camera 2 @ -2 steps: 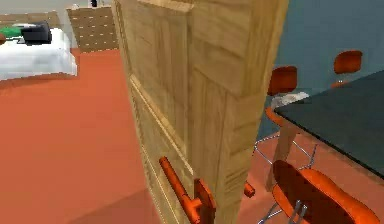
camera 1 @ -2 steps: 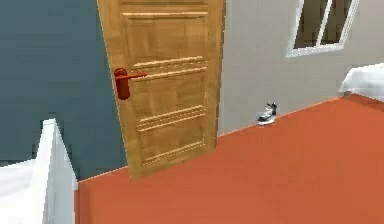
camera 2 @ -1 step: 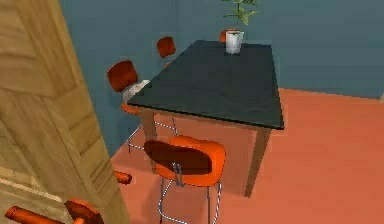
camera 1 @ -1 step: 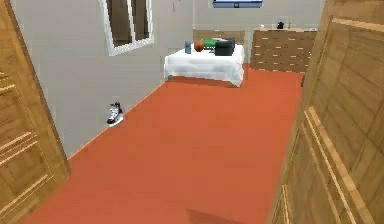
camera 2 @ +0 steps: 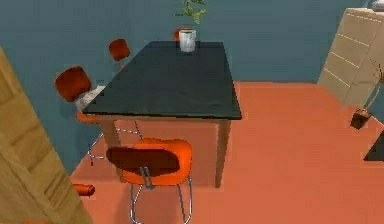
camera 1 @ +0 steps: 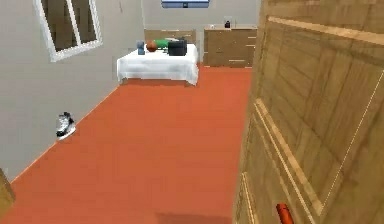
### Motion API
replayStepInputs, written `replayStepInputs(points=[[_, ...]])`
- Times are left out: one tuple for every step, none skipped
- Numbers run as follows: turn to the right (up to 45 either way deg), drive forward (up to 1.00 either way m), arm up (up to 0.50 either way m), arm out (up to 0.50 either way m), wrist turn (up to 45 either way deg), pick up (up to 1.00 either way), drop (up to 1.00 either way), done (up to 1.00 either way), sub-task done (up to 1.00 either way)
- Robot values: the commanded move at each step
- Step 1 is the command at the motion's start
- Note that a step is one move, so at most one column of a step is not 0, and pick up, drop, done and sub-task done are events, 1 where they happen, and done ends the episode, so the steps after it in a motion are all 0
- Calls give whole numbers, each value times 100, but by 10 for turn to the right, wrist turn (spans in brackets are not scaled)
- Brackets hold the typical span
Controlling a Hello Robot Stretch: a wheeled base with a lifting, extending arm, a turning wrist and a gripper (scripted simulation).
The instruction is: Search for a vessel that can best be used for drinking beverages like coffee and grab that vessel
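Gripper: cannot tell how it stands or whether anything is in it. Vessel: place cannot be told; nothing clearly cup-shaped made out so far.

Arm side view, nearest first. Near chair (camera 2: 150, 165) at 6 o'clock of the table (camera 2: 180, 85): rounded orange moulded seat, thin metal legs. Table top dark, flat, matte and rectangular, on wooden legs. Second chair (camera 2: 72, 82) at the table's 9 o'clock, third chair (camera 2: 120, 48) at 10 o'clock, same orange shells. White pot (camera 2: 187, 38) at the top's 12 o'clock end: smooth, cylindrical, green plant rising from it.

Forward view. Wooden door (camera 1: 320, 110) close at 3 o'clock, panelled, pale grain. Bed (camera 1: 158, 65) at 12 o'clock, white cover, orange ball (camera 1: 151, 46) on it. Wooden dresser (camera 1: 230, 45) at 1 o'clock. Shoe (camera 1: 65, 125) at 9 o'clock on the smooth orange floor (camera 1: 150, 150).

Risks, judged:
- Taking the white pot for a cup, since the outline is similar.
- Clipping the door on a turn, since it stands so close.
- Chairs around the table blocking a reach across the top.
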Motion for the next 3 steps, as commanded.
replayStepInputs(points=[[0, 100, 0, 0, 0, 0, 0, 0, 0], [0, 30, 0, 0, 0, 0, 0, 0, 0], [90, 0, 0, 0, 0, 0, 0, 0, 0]])
